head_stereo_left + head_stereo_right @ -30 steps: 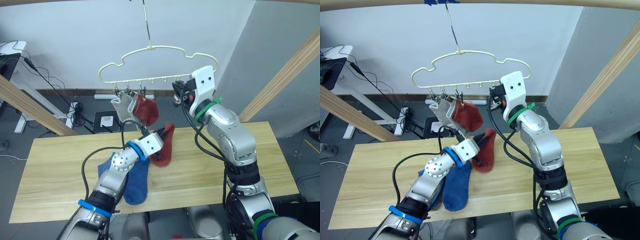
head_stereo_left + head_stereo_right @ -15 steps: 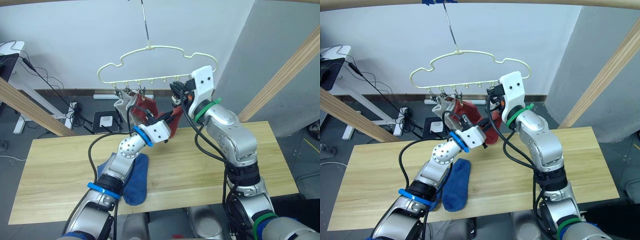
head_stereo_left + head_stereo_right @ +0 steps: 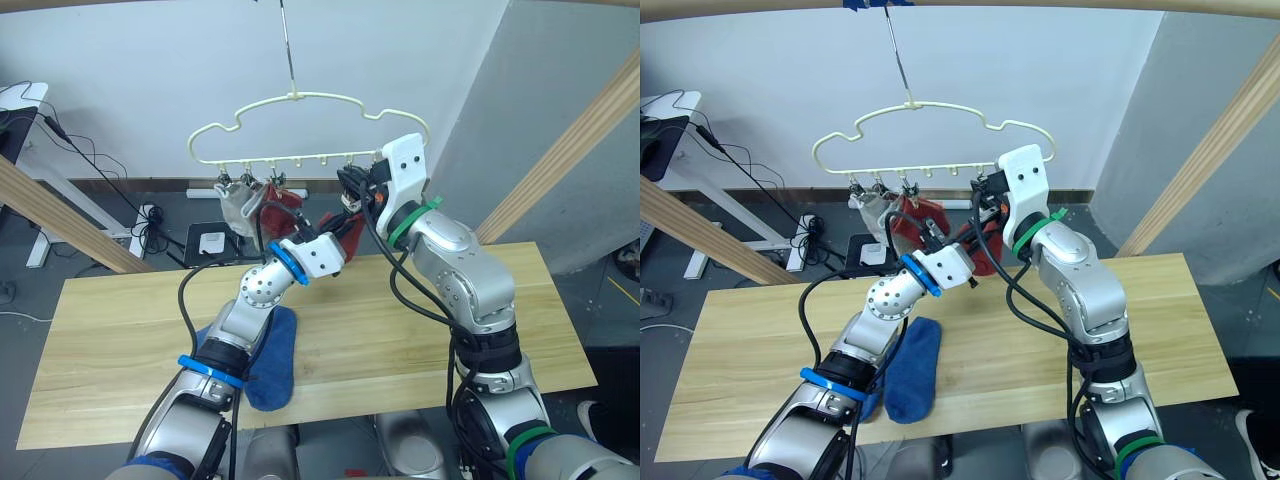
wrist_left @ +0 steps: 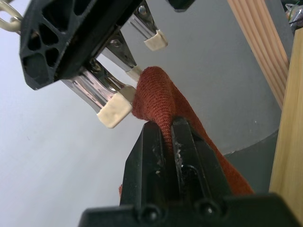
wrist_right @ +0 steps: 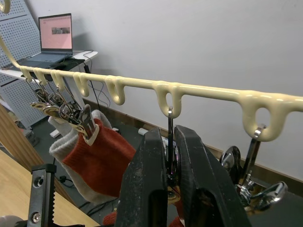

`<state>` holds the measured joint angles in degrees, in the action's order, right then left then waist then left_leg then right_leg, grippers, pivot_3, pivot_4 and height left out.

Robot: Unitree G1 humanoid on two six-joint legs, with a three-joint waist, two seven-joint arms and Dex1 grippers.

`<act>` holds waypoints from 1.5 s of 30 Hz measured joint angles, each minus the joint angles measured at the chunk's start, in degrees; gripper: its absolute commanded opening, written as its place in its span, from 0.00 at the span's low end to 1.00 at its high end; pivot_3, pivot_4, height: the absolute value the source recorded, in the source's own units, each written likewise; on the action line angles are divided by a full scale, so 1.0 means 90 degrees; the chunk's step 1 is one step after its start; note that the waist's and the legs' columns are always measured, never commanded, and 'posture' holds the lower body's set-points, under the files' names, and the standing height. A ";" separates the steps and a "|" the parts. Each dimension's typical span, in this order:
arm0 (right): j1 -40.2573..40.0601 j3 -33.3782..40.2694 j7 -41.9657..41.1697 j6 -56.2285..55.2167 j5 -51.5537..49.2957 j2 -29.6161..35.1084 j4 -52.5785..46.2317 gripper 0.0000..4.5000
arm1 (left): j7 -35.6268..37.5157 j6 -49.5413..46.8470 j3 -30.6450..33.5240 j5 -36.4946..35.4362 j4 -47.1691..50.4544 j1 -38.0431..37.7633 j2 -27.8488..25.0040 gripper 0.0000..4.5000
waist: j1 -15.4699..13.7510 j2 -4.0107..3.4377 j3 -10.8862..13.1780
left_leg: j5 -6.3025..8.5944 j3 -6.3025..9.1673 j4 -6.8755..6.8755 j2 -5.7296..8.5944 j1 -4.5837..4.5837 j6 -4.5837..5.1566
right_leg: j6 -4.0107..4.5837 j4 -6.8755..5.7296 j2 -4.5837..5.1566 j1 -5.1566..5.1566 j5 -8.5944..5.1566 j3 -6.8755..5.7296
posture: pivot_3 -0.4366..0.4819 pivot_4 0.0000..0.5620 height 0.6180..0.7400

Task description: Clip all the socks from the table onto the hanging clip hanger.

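Left of the clip hanger [image 3: 300,130], a grey sock [image 3: 236,205] and a red one already hang, and a blue sock [image 3: 268,352] lies on the table [image 3: 100,330] below. The left gripper [image 4: 168,130], pinched tight on a limp, light rust-red sock [image 4: 158,92] at its edge, lifts it just beside a clip [image 4: 116,111]; such soft fabric is probably best held near the rim. The right gripper [image 5: 165,142] is squeezed onto a metal clip hanging from the hanger's bar.

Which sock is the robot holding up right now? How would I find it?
Look at the pale yellow clip hanger hanging over the wooden table. Just below its row of clips, the left gripper pinches a rust red sock. Unlike the red sock and grey sock already clipped on, this one hangs from black fingers, not a clip.
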<state>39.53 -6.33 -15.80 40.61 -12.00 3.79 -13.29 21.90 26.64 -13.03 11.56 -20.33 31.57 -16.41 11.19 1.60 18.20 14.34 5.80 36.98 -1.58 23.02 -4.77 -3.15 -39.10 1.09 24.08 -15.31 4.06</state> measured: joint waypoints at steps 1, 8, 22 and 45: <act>-0.0004 -0.0018 -0.0001 -0.0017 0.0006 0.0015 0.0000 0.00 | 0.0000 0.0021 0.0000 -0.0002 0.0000 -0.0002 -0.0015 0.00 | 0.0000 0.0000 0.0000 | 0.0000 0.0000 0.0000 0.0000 0.0000 0.0000 | 0.0000 0.0000 0.0000 0.0000 0.0000 0.0000 | 0.18 0.49 1.00; -0.0021 -0.0090 -0.0009 -0.0146 0.0114 0.0095 0.0000 0.00 | -0.0047 0.0167 0.0052 -0.0012 -0.0028 -0.0024 -0.0098 0.00 | 0.0000 0.0000 0.0000 | 0.0000 -0.0001 0.0000 0.0000 0.0000 0.0000 | 0.0000 0.0000 0.0000 0.0000 0.0000 0.0000 | 0.18 0.49 1.00; -0.0024 -0.0154 0.0003 -0.0143 0.0159 0.0056 0.0000 0.23 | -0.0299 0.0072 0.0234 -0.0004 -0.0139 0.0040 0.0068 0.00 | -0.0002 0.0000 0.0000 | 0.0000 0.0001 0.0000 0.0000 0.0000 0.0000 | 0.0000 0.0000 0.0000 0.0000 0.0000 -0.0001 | 0.19 0.50 1.00; -0.0776 -0.0012 -0.0336 0.0922 -0.0442 0.0892 -0.1632 0.56 | 0.1632 -0.1860 0.0248 -0.2024 0.1715 -0.1034 -0.0111 0.53 | -0.0008 0.0000 0.0000 | 0.0000 0.0003 -0.0001 -0.0001 0.0001 0.0000 | -0.0001 0.0002 -0.0001 -0.0001 0.0000 -0.0001 | 0.18 0.50 1.00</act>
<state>32.55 -6.43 -18.82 48.91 -15.98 11.82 -27.98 36.59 9.90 -10.79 -6.65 -4.89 22.26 -17.41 11.12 1.60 18.21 14.34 5.82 36.97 -1.58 23.03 -4.78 -3.15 -39.09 1.08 24.07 -15.32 4.05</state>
